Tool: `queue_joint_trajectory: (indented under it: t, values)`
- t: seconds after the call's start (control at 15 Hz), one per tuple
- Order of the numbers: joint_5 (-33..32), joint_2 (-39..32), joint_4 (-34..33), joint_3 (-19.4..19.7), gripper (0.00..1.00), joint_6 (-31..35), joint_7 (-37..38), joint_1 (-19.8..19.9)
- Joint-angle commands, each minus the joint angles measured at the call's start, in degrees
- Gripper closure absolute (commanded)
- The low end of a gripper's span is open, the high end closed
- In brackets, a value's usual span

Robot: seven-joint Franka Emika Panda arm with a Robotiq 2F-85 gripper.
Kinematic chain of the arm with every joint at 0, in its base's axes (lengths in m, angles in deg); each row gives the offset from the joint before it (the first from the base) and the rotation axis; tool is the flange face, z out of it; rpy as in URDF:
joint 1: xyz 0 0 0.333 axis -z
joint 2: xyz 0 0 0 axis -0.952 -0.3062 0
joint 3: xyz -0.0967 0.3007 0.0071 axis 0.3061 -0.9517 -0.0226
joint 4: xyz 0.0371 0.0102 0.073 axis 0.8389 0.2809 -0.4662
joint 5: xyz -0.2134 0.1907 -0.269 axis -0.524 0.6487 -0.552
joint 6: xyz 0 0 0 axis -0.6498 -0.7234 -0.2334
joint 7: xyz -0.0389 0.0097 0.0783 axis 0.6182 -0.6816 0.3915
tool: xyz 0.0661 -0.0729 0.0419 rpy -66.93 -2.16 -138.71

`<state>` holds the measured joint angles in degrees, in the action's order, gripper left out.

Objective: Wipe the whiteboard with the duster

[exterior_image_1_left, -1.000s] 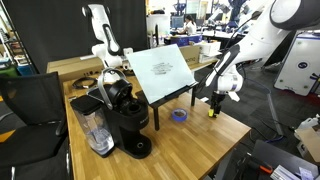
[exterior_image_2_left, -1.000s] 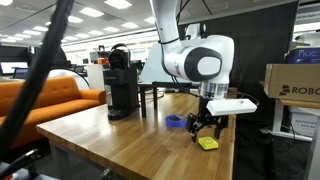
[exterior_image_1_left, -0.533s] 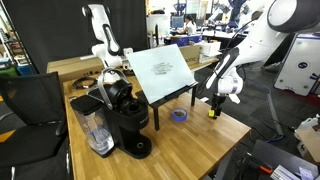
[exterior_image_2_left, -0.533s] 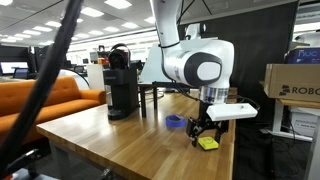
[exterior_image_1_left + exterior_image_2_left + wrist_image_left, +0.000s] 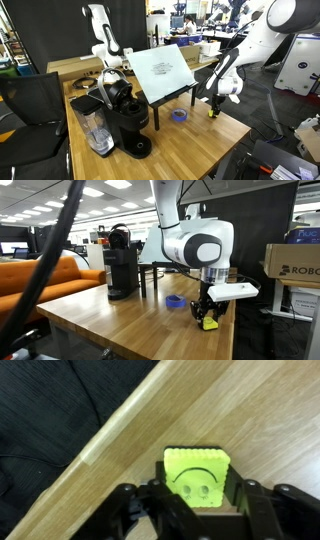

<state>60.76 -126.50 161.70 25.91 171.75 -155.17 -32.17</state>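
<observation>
In an exterior view the whiteboard [image 5: 165, 70] stands tilted, well to the left of the gripper [image 5: 212, 106]. A blue tape roll [image 5: 180, 115] lies between them on the wooden table [image 5: 190, 150]. In the wrist view the duster [image 5: 198, 475] rests near the table's edge, directly between the fingers [image 5: 145, 510], which are closing on both its sides, not yet grasping it.

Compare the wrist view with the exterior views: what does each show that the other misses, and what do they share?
Only the wrist view: the smiling face on top of the small yellow duster block. Only the exterior views: the large tilted whiteboard, the blue tape roll and the black coffee machine. Both: the duster block, the wooden table, and the hand closing on the block's sides.
</observation>
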Motion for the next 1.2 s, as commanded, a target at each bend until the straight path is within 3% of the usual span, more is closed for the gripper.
queue_joint_trajectory:
  t: [0.0, 0.4, 0.8, 1.13]
  values:
    - [-1.4, 0.4, 0.9, -0.9, 0.58, 1.9, -0.1, 1.3]
    - [-0.7, 3.2, 1.3, -1.5, 0.54, 2.1, 1.7, 1.0]
    - [2.4, 12.8, 1.6, -4.0, 0.52, -0.8, 6.2, 0.5]
    - [4.9, 20.5, 3.4, -3.3, 0.52, -3.4, 8.7, -2.2]
